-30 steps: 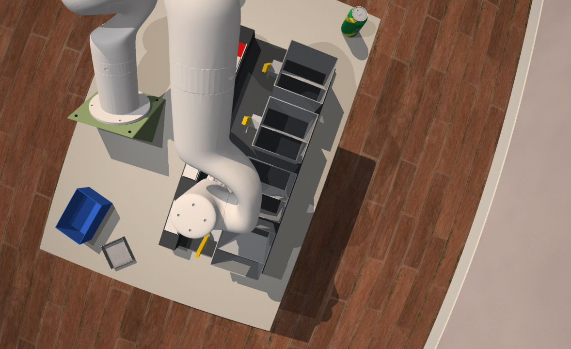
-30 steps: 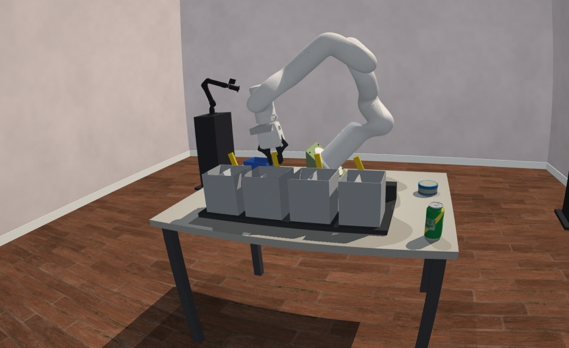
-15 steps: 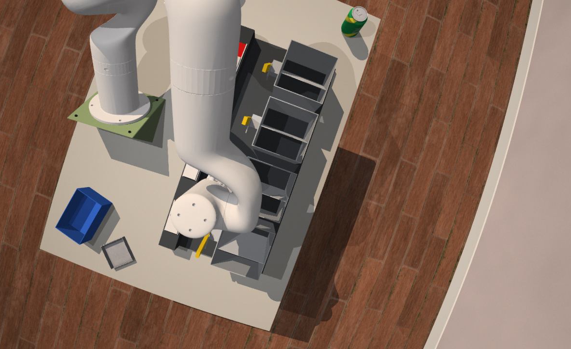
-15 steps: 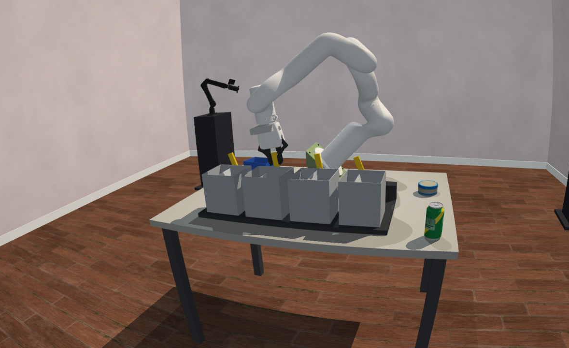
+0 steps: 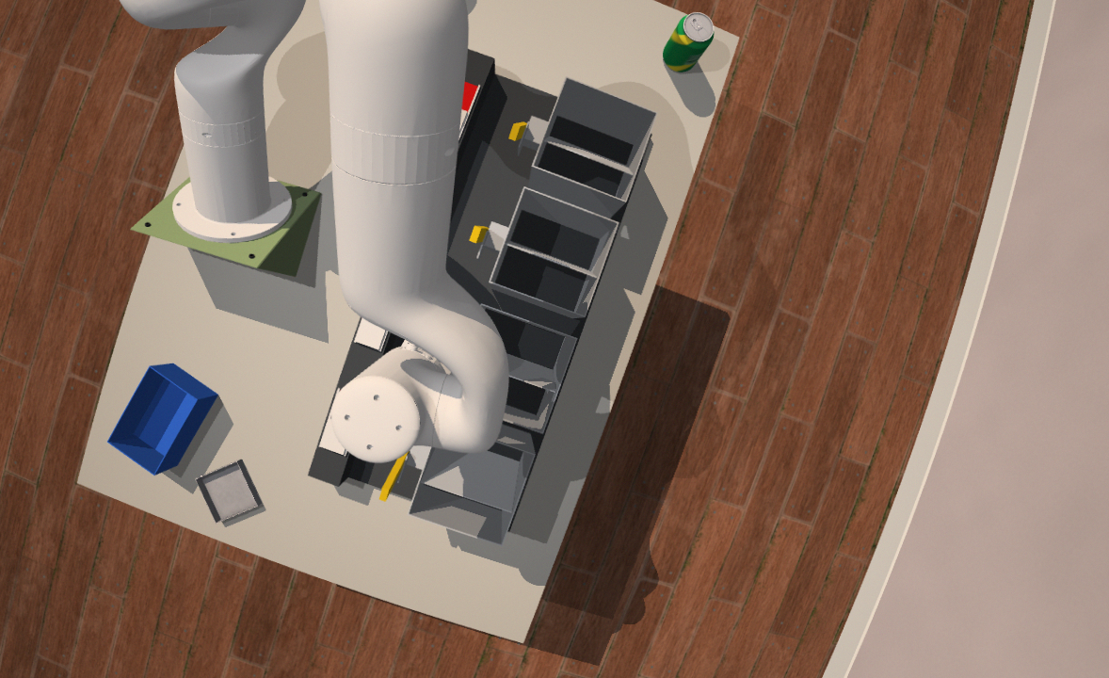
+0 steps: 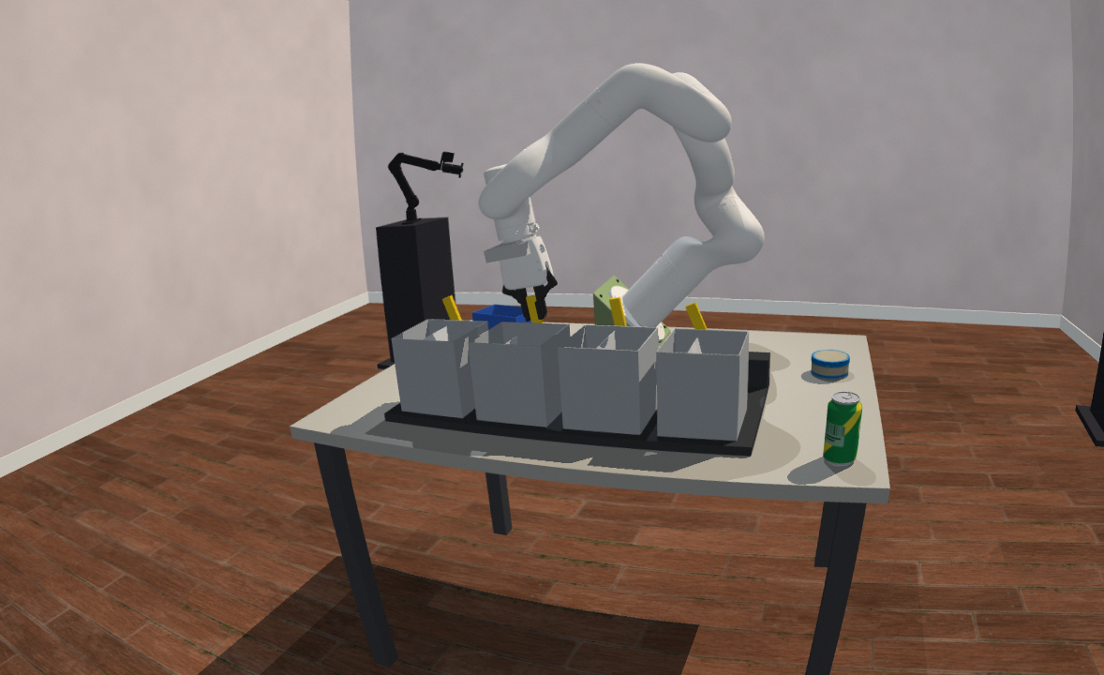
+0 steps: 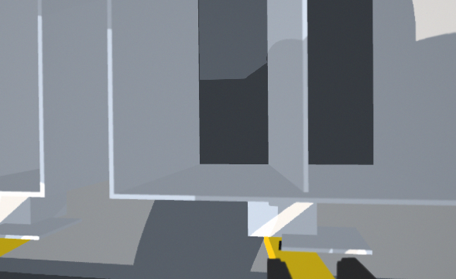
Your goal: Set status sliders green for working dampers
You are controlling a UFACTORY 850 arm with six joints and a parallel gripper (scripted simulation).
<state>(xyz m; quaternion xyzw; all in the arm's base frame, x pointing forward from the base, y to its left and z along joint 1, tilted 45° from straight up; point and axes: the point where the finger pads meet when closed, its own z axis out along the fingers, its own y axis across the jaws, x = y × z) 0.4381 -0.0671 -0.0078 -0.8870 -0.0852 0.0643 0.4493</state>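
Observation:
Four grey open-topped duct dampers [image 6: 434, 369] [image 6: 514, 373] [image 6: 606, 377] [image 6: 703, 382] stand in a row on a black base [image 6: 732, 441], each with a yellow handle behind it. My gripper [image 6: 530, 297] [image 7: 313, 269] is shut on the yellow handle [image 6: 532, 310] [image 7: 305, 261] of the second damper from the left [image 7: 154, 116]. In the wrist view that damper's blade [image 7: 287, 116] stands edge-on inside the duct. In the overhead view my arm hides the gripper and that damper's slider. One slider at the far end shows red [image 5: 470, 94]. A white slider cover [image 5: 370, 332] shows beside my wrist.
A blue bin [image 5: 162, 417] [image 6: 497, 314] and a small grey square tray [image 5: 230, 492] sit near one table corner. A green soda can [image 5: 687, 41] [image 6: 842, 427] and a round tin [image 6: 830, 363] stand at the other end. My arm's green base plate [image 5: 289, 244] is behind the sliders.

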